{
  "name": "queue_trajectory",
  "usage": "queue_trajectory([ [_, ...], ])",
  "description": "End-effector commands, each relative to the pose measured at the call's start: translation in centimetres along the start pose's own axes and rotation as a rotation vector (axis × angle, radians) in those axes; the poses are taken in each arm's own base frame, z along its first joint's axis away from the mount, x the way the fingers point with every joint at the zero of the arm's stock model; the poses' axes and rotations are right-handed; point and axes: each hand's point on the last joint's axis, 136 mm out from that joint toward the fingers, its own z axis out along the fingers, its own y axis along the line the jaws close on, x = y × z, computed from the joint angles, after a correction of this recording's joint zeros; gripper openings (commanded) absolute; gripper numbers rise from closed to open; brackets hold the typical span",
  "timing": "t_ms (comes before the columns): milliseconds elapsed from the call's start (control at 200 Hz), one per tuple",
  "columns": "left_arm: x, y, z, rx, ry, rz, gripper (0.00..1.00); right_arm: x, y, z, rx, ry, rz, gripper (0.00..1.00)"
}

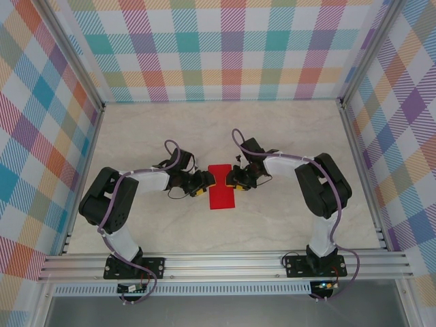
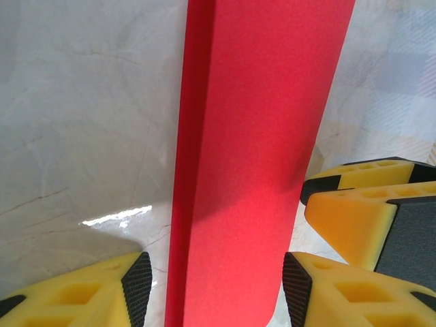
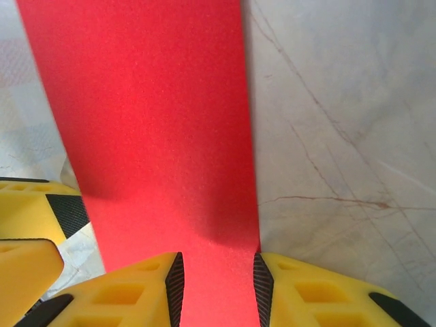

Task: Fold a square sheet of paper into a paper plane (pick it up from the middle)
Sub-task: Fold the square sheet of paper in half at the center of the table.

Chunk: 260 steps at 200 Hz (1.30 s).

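The red sheet of paper lies on the table between my two grippers as a narrow rectangle, longer front to back. In the left wrist view the paper has a darker band along its left edge. My left gripper is at its left side, open. Its jaws straddle the strip with a gap on each side. My right gripper is at the paper's right side, open. Flat paper shows between its fingertips, which stand over the strip's right edge.
The table is pale marble, walled by checked panels at the back and sides. An aluminium rail runs along the near edge. Each gripper's yellow fingers show in the other's wrist view, close across the paper.
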Motion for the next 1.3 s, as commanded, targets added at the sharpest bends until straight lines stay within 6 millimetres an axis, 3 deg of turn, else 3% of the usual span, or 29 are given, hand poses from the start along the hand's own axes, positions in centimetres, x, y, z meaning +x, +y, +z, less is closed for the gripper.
queue_trajectory([
  [0,0.0,-0.2,0.1,0.022,0.021,-0.006,0.56,0.4,-1.2,0.9,0.042,0.03,0.017,0.35],
  [600,0.4,-1.3,0.9,0.053,0.056,0.009,0.51,1.0,-2.5,1.4,0.075,0.036,0.045,0.33],
  [1020,0.3,-2.2,0.7,0.083,0.05,0.025,0.39,1.0,-3.0,1.5,0.068,0.038,0.059,0.33],
  [1150,0.0,-2.8,0.8,0.111,0.049,0.022,0.37,0.9,-2.5,1.3,0.036,0.033,0.058,0.33],
  [1295,-0.6,-3.3,0.9,0.128,0.021,0.0,0.31,-0.1,-0.6,0.2,-0.041,0.012,0.024,0.34],
])
